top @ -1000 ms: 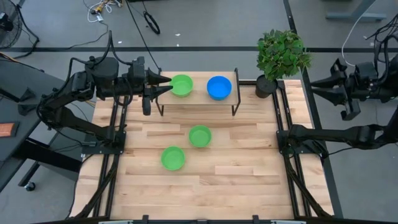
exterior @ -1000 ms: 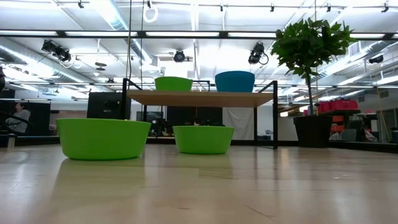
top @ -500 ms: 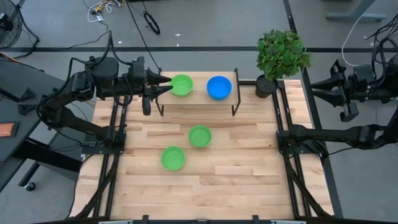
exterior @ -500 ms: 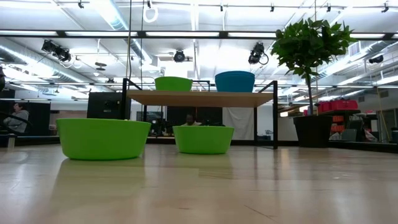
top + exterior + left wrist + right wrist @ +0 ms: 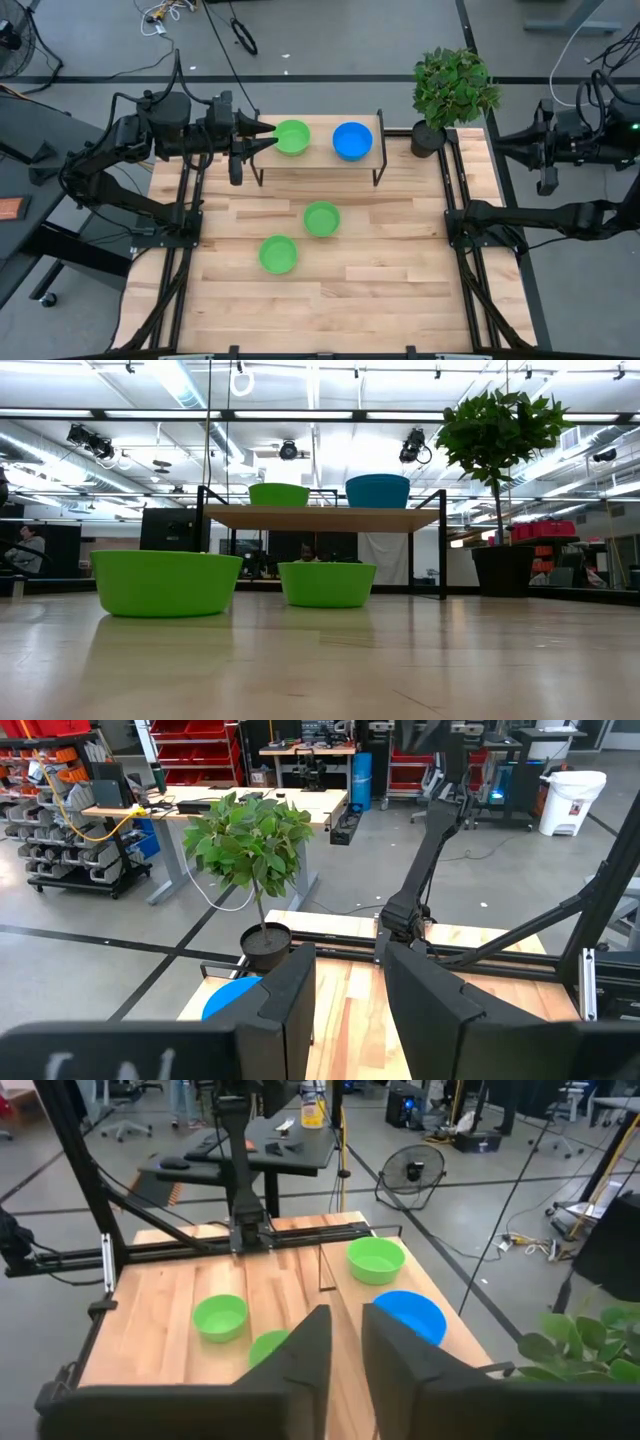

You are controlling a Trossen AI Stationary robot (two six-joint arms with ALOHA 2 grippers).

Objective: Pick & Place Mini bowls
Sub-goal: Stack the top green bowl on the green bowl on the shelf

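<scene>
Four mini bowls in view. On the small raised shelf (image 5: 318, 160) at the far side of the wooden worktop (image 5: 400, 250): one green bowl (image 5: 292, 137) and, beside it, one blue bowl (image 5: 352, 140), apart from each other. Lower, on the worktop itself: a second green bowl (image 5: 321, 218) near the middle and a third green bowl (image 5: 278, 254) nearer the front, close but not touching. Left tool (image 5: 268, 132) high above and to the left of the green bowl on the shelf, fingers (image 5: 290, 1005) parted, grasping nothing. Right tool (image 5: 508, 146) off the worktop's right edge, beyond the potted plant (image 5: 452, 90), fingers (image 5: 300, 1355) slightly parted, also holding nothing.
</scene>
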